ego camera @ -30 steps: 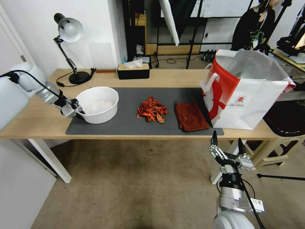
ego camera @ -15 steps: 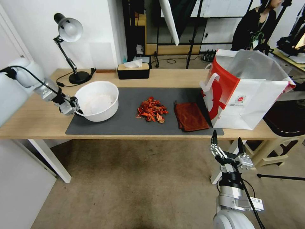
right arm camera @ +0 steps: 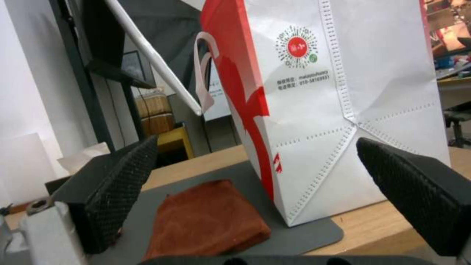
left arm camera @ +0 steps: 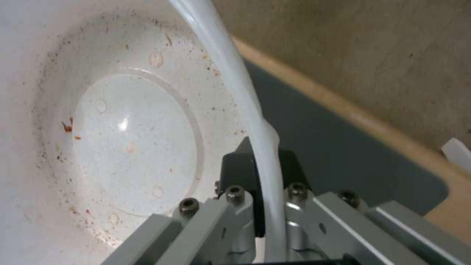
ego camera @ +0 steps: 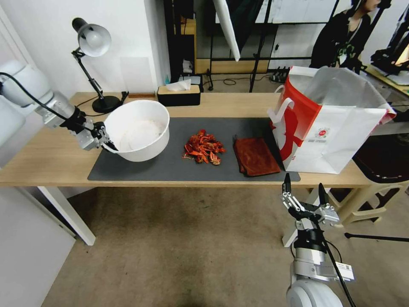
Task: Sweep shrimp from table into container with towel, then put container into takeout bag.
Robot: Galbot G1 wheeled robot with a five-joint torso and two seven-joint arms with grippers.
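Observation:
The white container (ego camera: 138,130) is tilted and lifted off the grey mat at the table's (ego camera: 51,160) left side; my left gripper (ego camera: 106,143) is shut on its near-left rim (left arm camera: 265,154). Its inside (left arm camera: 132,143) carries faint reddish specks. The shrimp (ego camera: 203,148) lie in a pile at the mat's middle. Just right of them rests the folded rust-red towel (ego camera: 255,156) (right arm camera: 206,221). The takeout bag (ego camera: 332,123) (right arm camera: 333,110) stands upright and open at the table's right end. My right gripper (ego camera: 304,189) (right arm camera: 260,191) hangs open below the table's front edge, in front of the towel and bag.
A black tissue box (ego camera: 179,94) and a desk lamp (ego camera: 91,42) stand along the table's back edge. A beige stool (ego camera: 375,192) sits to the right of the table. Dark stands and a person are in the room behind.
My left gripper has raised the container off the mat and carried it slightly back and right, tilting it. The right arm has hardly moved.

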